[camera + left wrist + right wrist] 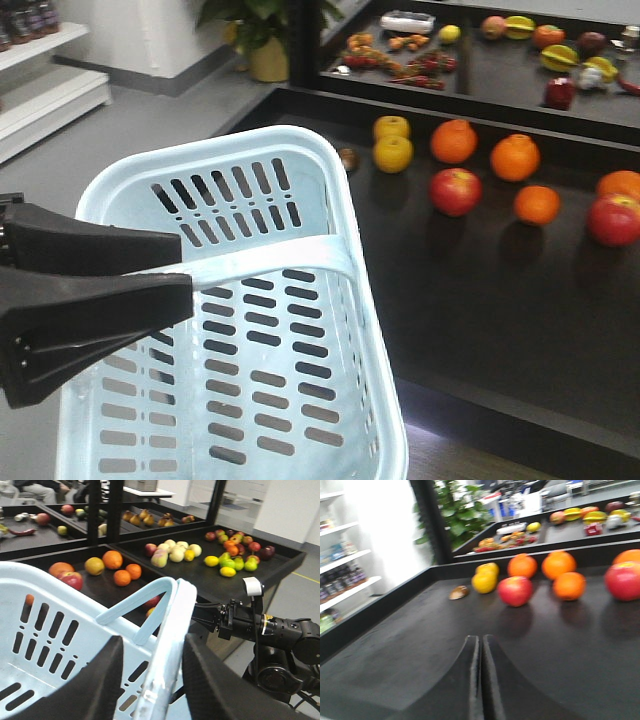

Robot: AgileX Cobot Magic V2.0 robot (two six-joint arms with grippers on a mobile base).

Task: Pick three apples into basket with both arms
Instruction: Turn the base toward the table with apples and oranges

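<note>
Clamping basket [330, 172] rim, left pincer [186, 272], oranges [454, 141] scattered among apples [455, 191]

pale icy-blue basket [335, 180] with rows of dark slots, plain black left gripper [186, 272], red apples [455, 191] with yellow-green patches, properly orange oranges [515, 157], two yellow fruit [392, 153], matte black tray [480, 320], dull grey floor [150, 130], white shelves [40, 90]

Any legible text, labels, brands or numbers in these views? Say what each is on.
Nothing legible in any view.
Labels on the shelf bottles: blurred, unreadable.
Print on the white packet in the far tray: too small to read.
The basket: no print visible.
</note>
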